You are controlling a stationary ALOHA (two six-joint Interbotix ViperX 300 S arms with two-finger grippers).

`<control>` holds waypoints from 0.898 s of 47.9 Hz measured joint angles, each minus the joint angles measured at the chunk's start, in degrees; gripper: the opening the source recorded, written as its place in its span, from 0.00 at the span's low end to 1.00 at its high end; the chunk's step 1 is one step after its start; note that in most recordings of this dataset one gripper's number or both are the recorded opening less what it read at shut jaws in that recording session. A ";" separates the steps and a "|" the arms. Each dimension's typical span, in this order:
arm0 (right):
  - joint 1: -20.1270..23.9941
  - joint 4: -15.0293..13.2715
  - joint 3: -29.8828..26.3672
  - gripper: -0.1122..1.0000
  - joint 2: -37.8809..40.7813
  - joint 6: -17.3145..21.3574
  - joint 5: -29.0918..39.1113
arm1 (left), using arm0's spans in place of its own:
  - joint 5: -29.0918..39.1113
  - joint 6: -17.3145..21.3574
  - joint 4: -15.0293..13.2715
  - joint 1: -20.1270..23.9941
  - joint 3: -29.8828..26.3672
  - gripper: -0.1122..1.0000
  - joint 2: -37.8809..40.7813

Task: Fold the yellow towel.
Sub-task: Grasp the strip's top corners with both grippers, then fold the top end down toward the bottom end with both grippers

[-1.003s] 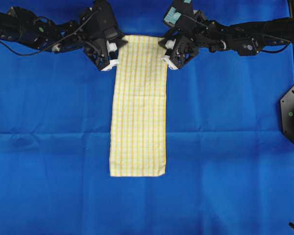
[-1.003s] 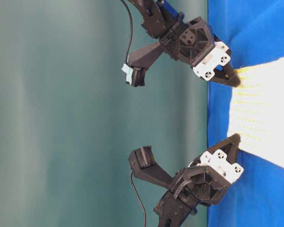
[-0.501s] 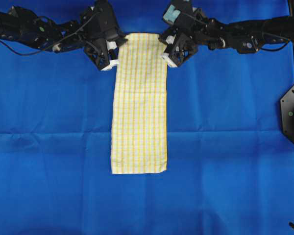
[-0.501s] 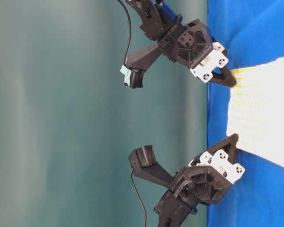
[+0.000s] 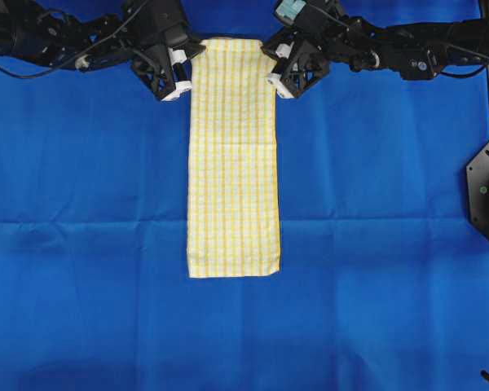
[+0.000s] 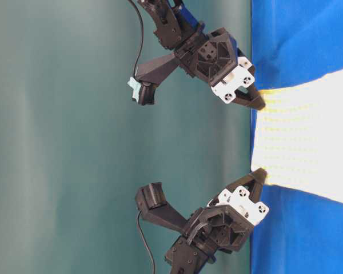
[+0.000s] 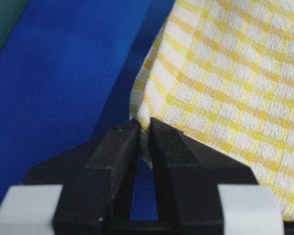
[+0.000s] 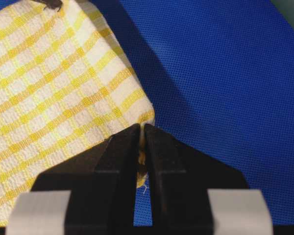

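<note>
The yellow towel [image 5: 233, 159] lies as a long narrow strip down the middle of the blue cloth [image 5: 375, 244] that covers the worktop, its long sides running straight from the far edge toward the near side. Its near short edge is flat and square on the blue cloth, with both near corners lying free. The far short edge is lifted off the cloth: in the table-level view the towel [image 6: 308, 148] rises from the surface to the two grippers and hangs taut between them.

The left gripper [image 5: 182, 75] holds the far left corner; the left wrist view shows its fingers [image 7: 120, 147] pressed together on the towel's hemmed corner [image 7: 220, 88], a sliver of fabric between them. The right gripper [image 5: 275, 67] holds the far right corner in the same way, its fingers [image 8: 159, 147] clamped on the edge of the towel [image 8: 54, 88].

Both arms reach in from the far corners of the overhead view. Broad bare blue cloth lies open to the left, to the right and on the near side of the towel. A black mount [image 5: 487, 191] sits at the right border, well apart from the towel
</note>
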 measured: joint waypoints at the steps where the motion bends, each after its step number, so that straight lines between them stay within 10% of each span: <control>1: 0.00 0.00 0.09 0.13 0.09 0.00 0.00 | 0.00 0.00 0.09 0.00 0.09 0.15 0.09; 21: 4.31 0.09 3.52 0.13 -5.19 0.88 0.44 | 0.09 -0.35 0.00 -4.22 3.43 0.15 -4.66; 43: 19.42 2.90 12.48 0.13 -13.27 3.60 -2.29 | -0.18 -5.80 -0.35 -21.18 10.72 0.15 -12.22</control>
